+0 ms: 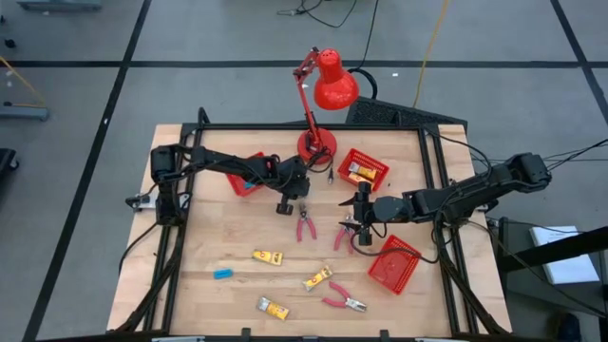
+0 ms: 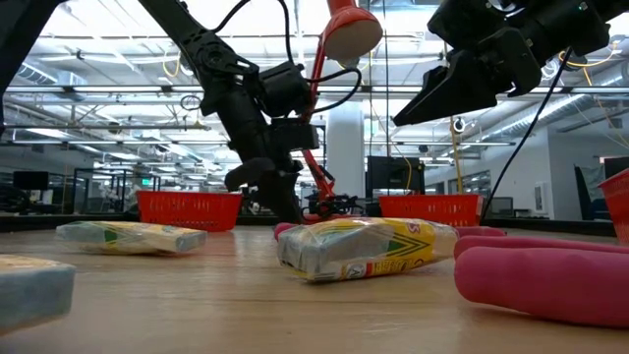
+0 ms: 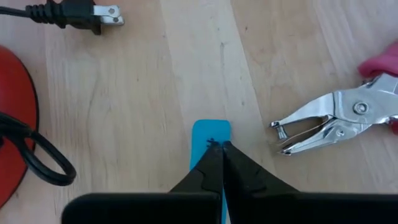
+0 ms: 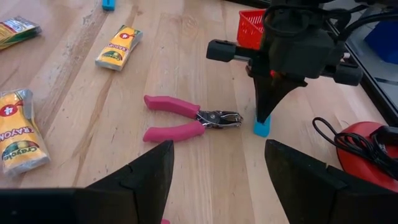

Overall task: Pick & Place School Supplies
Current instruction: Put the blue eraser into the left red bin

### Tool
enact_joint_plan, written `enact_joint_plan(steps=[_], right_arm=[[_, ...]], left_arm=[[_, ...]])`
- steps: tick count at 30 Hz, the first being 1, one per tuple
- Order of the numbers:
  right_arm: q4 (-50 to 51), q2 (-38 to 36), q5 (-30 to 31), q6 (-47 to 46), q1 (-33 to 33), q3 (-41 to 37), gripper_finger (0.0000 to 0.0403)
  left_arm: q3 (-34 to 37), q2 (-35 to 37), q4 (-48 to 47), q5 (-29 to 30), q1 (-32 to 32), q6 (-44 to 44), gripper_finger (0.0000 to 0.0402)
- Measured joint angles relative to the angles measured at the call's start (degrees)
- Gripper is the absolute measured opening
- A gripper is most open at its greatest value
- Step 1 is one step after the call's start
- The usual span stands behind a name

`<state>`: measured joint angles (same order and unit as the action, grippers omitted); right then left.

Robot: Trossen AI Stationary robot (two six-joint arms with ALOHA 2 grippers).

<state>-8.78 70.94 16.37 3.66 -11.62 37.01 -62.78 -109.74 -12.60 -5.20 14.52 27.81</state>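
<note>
Blue block (image 3: 210,134) flat on table (image 3: 155,124) under left gripper (image 3: 219,149), fingers shut; right gripper (image 4: 217,168) spread wide, w/ nothing in it.

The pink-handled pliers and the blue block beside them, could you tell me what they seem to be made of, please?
Pink-handled pliers: jaws look like bright polished metal with a rivet; handles matte pink, probably a rubbery or plastic sleeve.
Blue block, under the left gripper: flat, opaque, even blue, possibly rubber or plastic; cannot tell which.

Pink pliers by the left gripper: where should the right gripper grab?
The pliers lie flat, handles splayed. Probably come down with the open right gripper and pinch both handles near the pivot, where they converge. Avoid the metal nose: it's close to the left gripper and the light-blue block.
</note>
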Motion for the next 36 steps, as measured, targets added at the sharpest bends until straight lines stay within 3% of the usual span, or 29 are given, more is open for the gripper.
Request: enact_joint_plan(steps=[12,16,23,27,31,36], right_arm=[[0.0,0.0,0.0,0.1,0.0,0.0,0.0242],[0.3,0.0,0.0,0.1,0.0,0.0,0.0242],[0.5,0.0,0.0,0.1,0.0,0.0,0.0242],[0.5,0.0,-0.1,0.1,0.0,0.0,0.0242],[0.5,0.0,-0.1,0.1,0.0,0.0,0.0242],[0.5,0.0,-0.1,0.1,0.0,0.0,0.0242]], left_arm=[[0.0,0.6,-1.0,4.2,-1.8,0.2,0.0009],[-0.1,0.6,-2.1,4.2,-1.9,0.4,0.0055],[-2.0,0.5,-5.3,7.8,-3.1,0.3,0.0179],[-2.8,0.4,-6.2,9.5,-2.8,0.1,0.0219],[-2.8,0.1,-5.2,8.6,-1.9,0.5,0.0224],[-2.9,-0.6,-4.9,5.3,0.0,0.3,0.0202]])
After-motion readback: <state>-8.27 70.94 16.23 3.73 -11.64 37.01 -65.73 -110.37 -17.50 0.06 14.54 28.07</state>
